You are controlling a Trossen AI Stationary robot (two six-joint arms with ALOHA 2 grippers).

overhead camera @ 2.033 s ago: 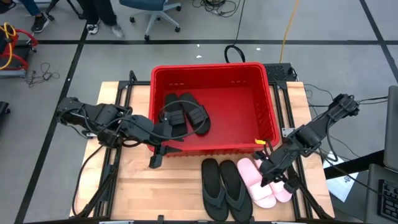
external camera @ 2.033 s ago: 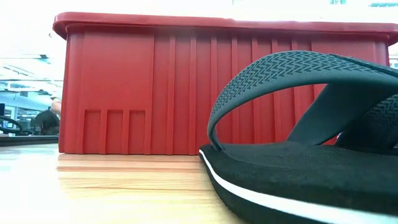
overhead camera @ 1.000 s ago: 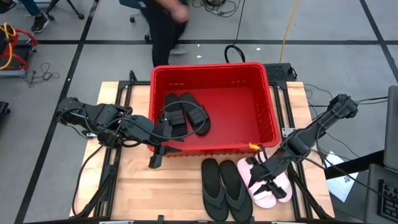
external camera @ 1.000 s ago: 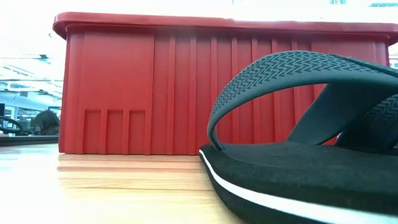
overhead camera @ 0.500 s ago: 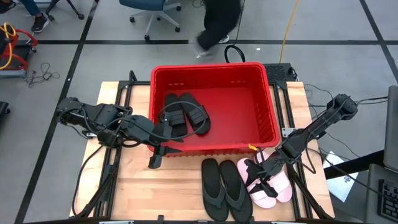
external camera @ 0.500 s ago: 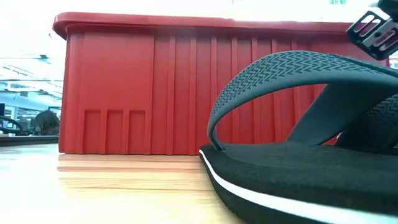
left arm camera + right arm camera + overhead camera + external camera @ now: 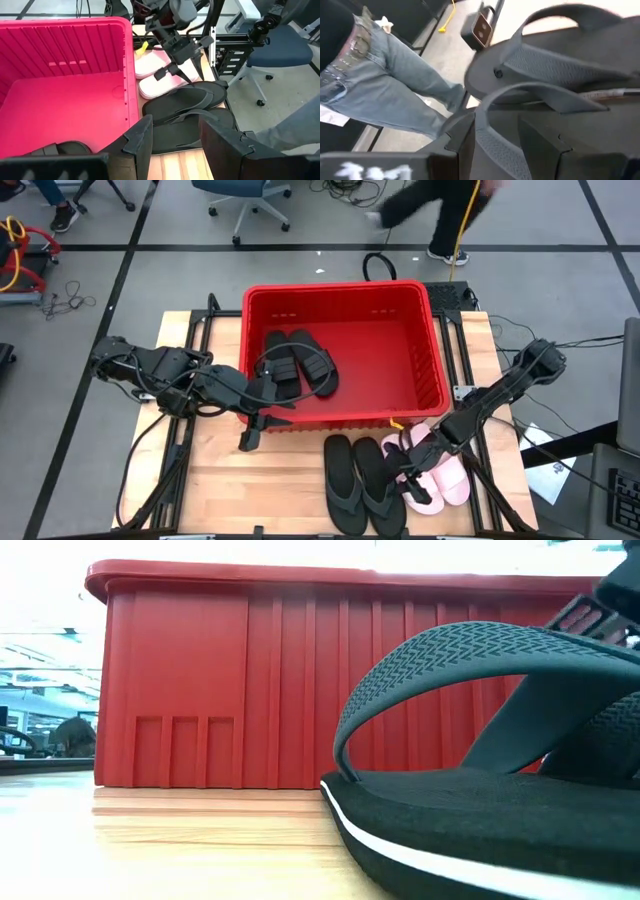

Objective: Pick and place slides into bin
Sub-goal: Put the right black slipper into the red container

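Observation:
The red bin (image 7: 425, 345) stands at the table's middle, with two black wide-strap slides (image 7: 300, 363) lying in its left part. Two black thong flip-flops (image 7: 355, 478) and two pale pink slides (image 7: 447, 477) lie side by side on the table before the bin's near wall. My right gripper (image 7: 405, 473) is open and low at the pink slides' left edge, right beside the flip-flops. In the right wrist view a flip-flop's strap (image 7: 487, 132) shows between its fingers. My left gripper (image 7: 262, 423) waits open at the bin's near left corner. My right gripper's open fingers (image 7: 542, 142) slant down from the table's right toward the nearer flip-flop's thong strap (image 7: 490, 142). I cannot tell whether they touch the strap. The flip-flop lies flat on the table.
The bin's right half (image 7: 390, 360) holds nothing. Bare wood (image 7: 270, 485) lies left of the flip-flops. A person (image 7: 430, 200) moves past on the floor beyond the table's far edge. Black frame rails (image 7: 485, 480) run along the table's right side.
My right gripper has moved from over the pink slides toward the table's left, up to the flip-flops, and has come into the low view's upper right corner. The sandals have stayed where they were. A person has walked from left to right behind the table.

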